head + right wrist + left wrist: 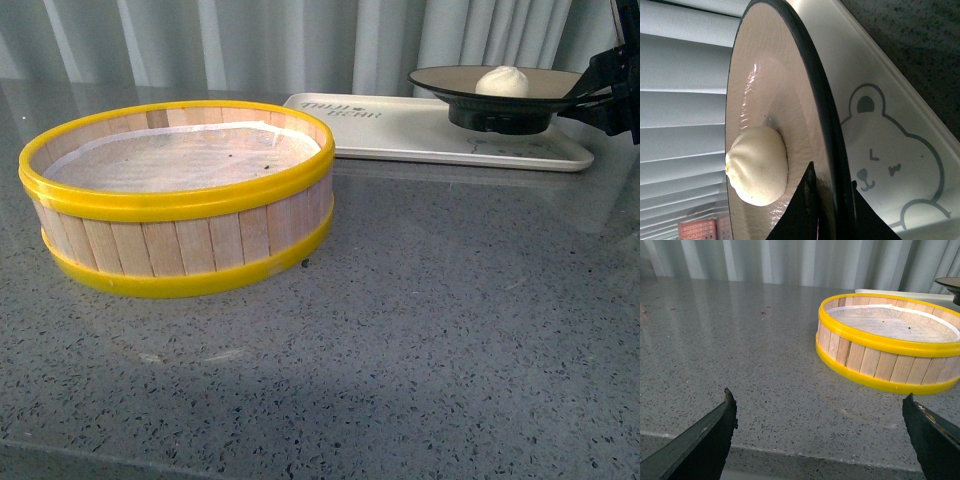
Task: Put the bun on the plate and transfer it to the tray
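Observation:
The white bun [502,82] rests in the middle of the grey-brown, black-rimmed plate [450,80]. My right gripper [600,88] is shut on the plate's right rim and holds it level just above the right half of the cream tray [390,135]; whether its foot touches the tray I cannot tell. In the right wrist view the bun [758,172] sits close to my right gripper [832,185], whose fingers clamp the plate's black rim [820,100] over the tray's printed bear [900,165]. My left gripper [820,400] hangs open over bare counter near the front edge.
A round wooden steamer basket with yellow rims [180,200] stands at the left of the grey speckled counter, empty apart from its paper liner; in the left wrist view the steamer [890,347] lies beyond the left fingers. Pleated curtains close off the back.

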